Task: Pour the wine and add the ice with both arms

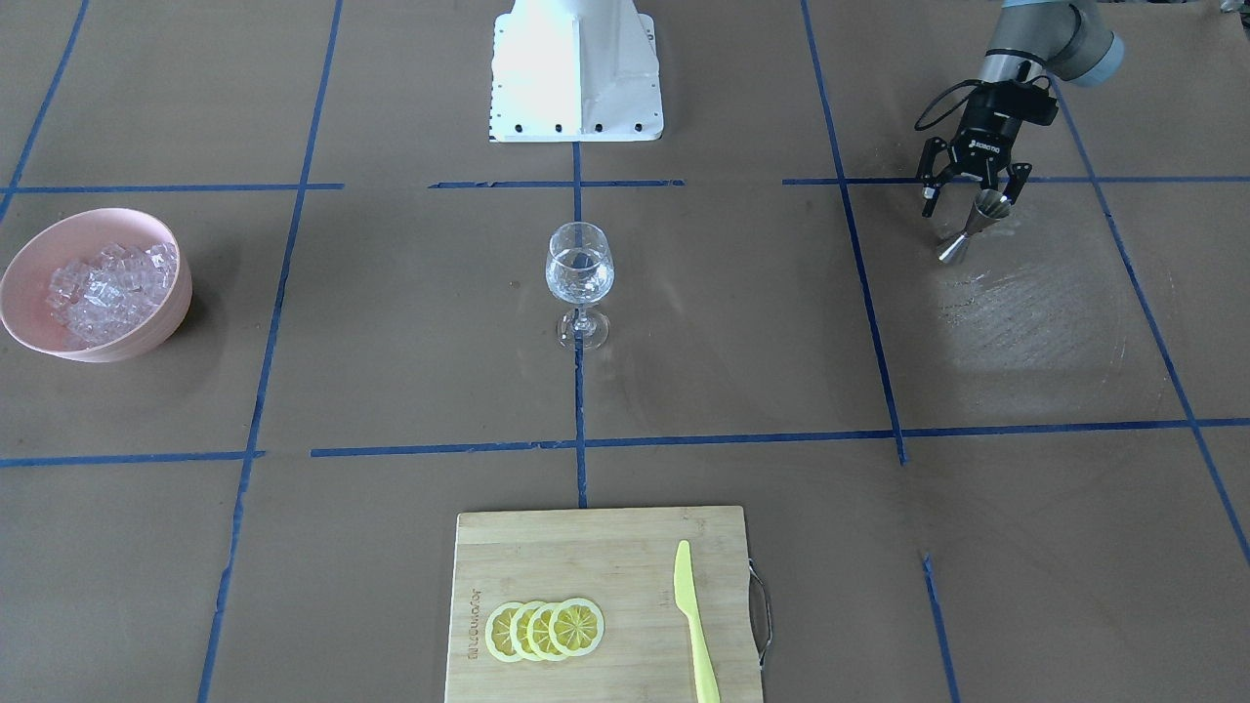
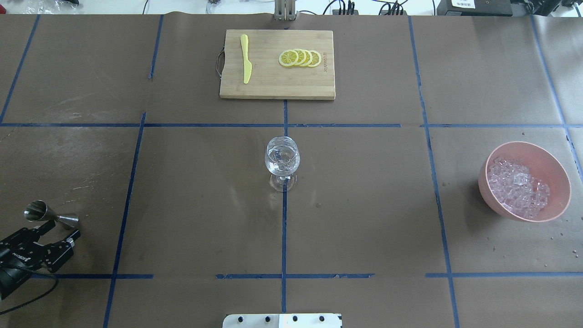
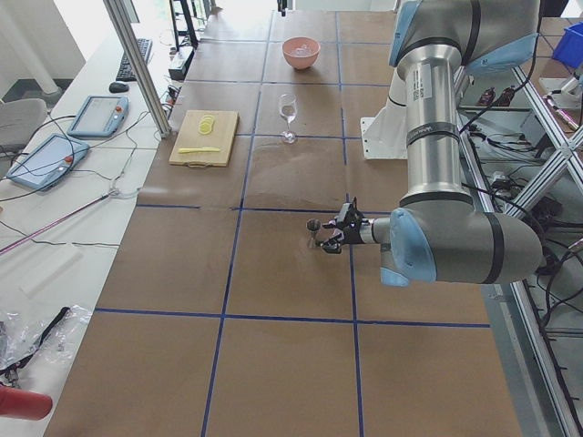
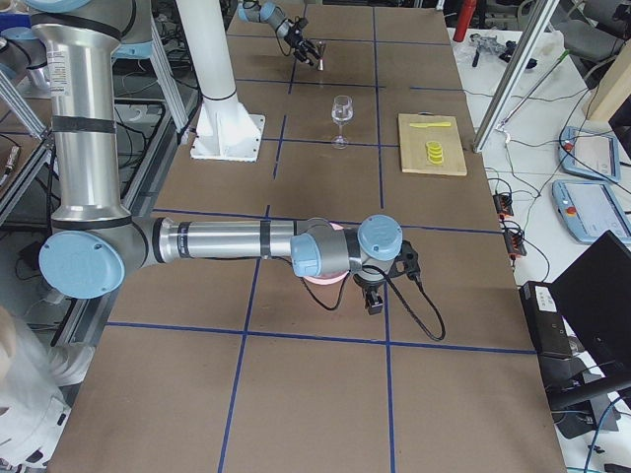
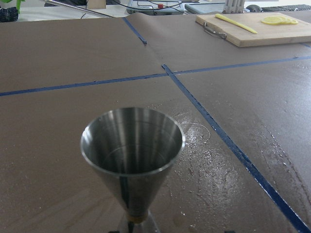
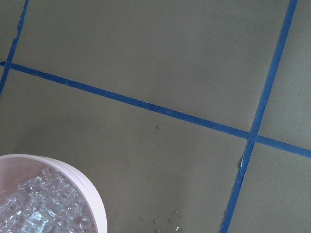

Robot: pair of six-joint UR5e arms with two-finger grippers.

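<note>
A stemmed glass (image 1: 579,268) stands at the table's middle with a little clear wine in its bowl; it also shows in the overhead view (image 2: 282,157). A heap of ice cubes (image 1: 107,283) fills a pink bowl (image 1: 168,320), also seen from overhead (image 2: 553,168). My left gripper (image 1: 972,200) is open just behind a steel jigger (image 1: 972,232) that stands on the table; the left wrist view shows the jigger (image 5: 132,145) close up. My right gripper (image 4: 373,296) hangs by the bowl; it is open.
A wooden cutting board (image 1: 566,557) with lemon slices (image 1: 545,630) and a yellow knife (image 1: 695,625) lies at the table's far side. The white robot base (image 1: 576,68) stands behind the glass. Wet marks (image 1: 1035,312) lie by the jigger.
</note>
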